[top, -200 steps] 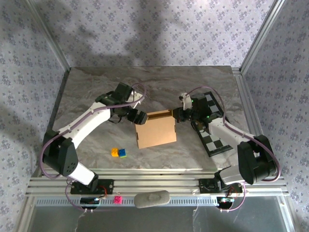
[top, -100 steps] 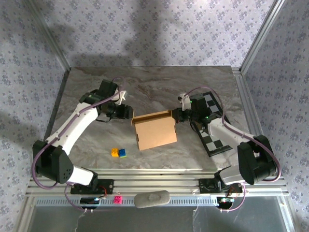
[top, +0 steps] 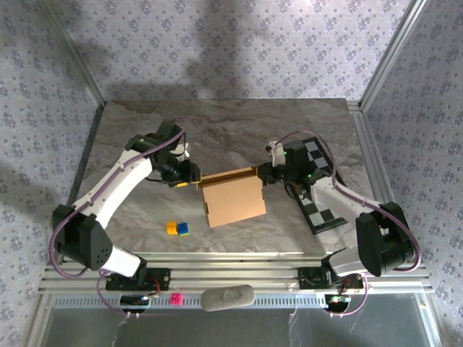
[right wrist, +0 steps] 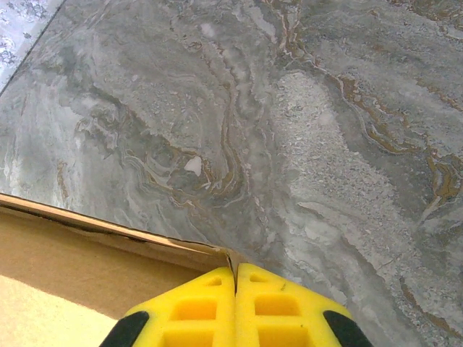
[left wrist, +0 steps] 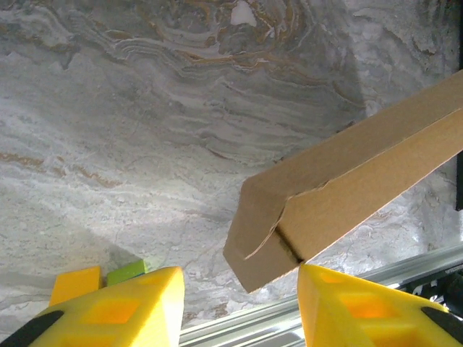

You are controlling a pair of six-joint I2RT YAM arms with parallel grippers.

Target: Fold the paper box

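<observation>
Top external view puts the left gripper (top: 181, 179) at the far-left corner of the paper box (top: 233, 199), which sits mid-table between the two arms. On the left wrist camera its yellow fingers (left wrist: 130, 307) stand apart with that corner in the gap, one pad just beside the cardboard. We judge the main risk to lie here: if these jaws bite off-centre, they could buckle the corner tuck instead of seating it, or shove the light box sideways out of the other arm's hold. Further right, the right gripper (top: 265, 172) has its fingers pressed together at the far-right corner. On its wrist camera they seem to pinch the top edge of the back wall, though the seam is too tight for us to be sure. So thin a hold could slip or tear the edge under a hard push from the left. As for materials, the small blocks (top: 178, 228) near the front left are hard-edged cubes, yellow and blue-green. The box is plain tan cardboard, matte, shallow and rectangular, with sharp creases and a cut slit at its corner. It rests on a smooth, grey-veined table (top: 239, 126) that probably offers little friction. A flat black-and-white checkerboard (top: 320, 210) lies at the right.
</observation>
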